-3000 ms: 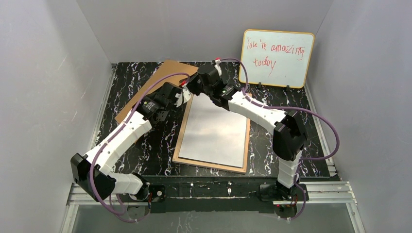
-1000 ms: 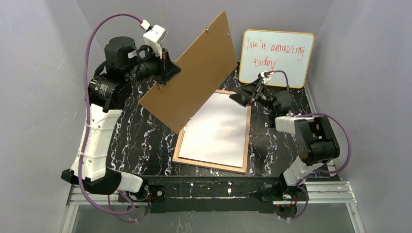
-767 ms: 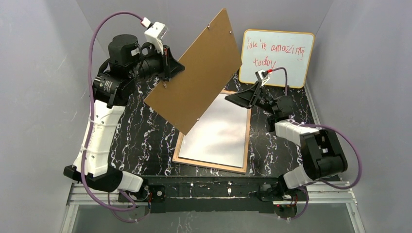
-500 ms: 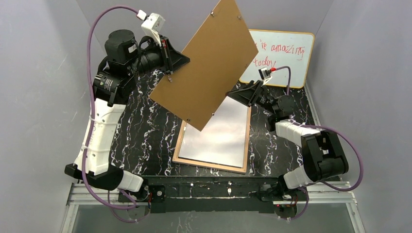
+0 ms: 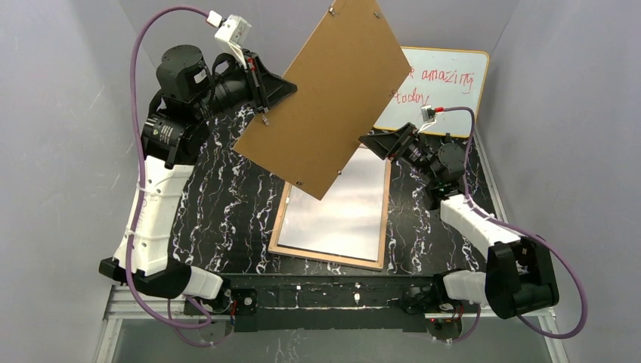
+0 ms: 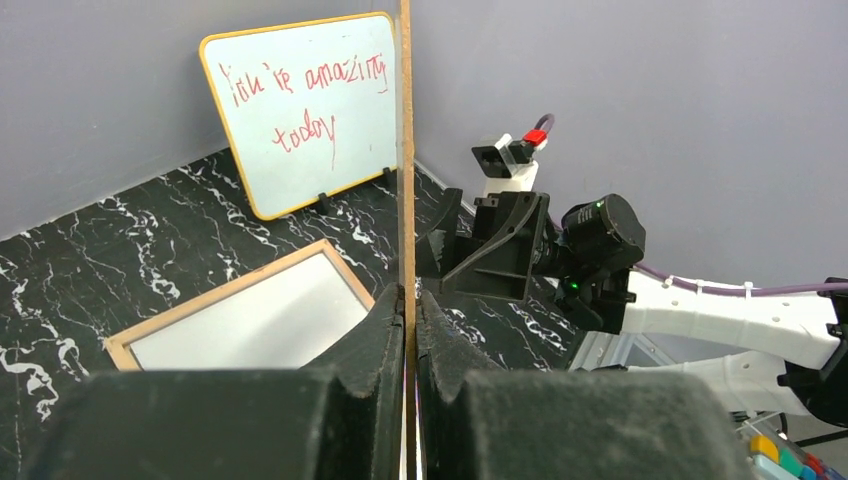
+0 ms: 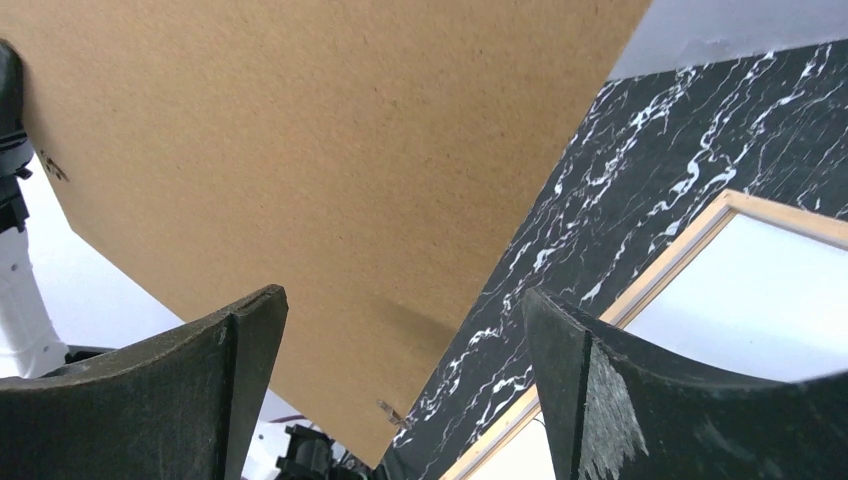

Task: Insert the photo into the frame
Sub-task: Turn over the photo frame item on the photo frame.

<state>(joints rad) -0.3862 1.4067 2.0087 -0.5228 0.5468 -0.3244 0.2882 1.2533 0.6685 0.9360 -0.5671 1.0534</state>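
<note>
One frame (image 5: 325, 257) flat below right hand (image 5: 372, 141) (fingers spread, not touching).

Over the frame (image 5: 325, 257), backing board (image 5: 325, 98); whiteboard (image 5: 446, 98) behind

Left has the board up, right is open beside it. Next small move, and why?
Probably ease the right jaws forward onto the board's facing edge and close. The left jaws are shut on its opposite edge, holding it tilted in the air over the frame. The right jaws stand wide open just short of it. A second grip would likely steady the board before lowering.
</note>
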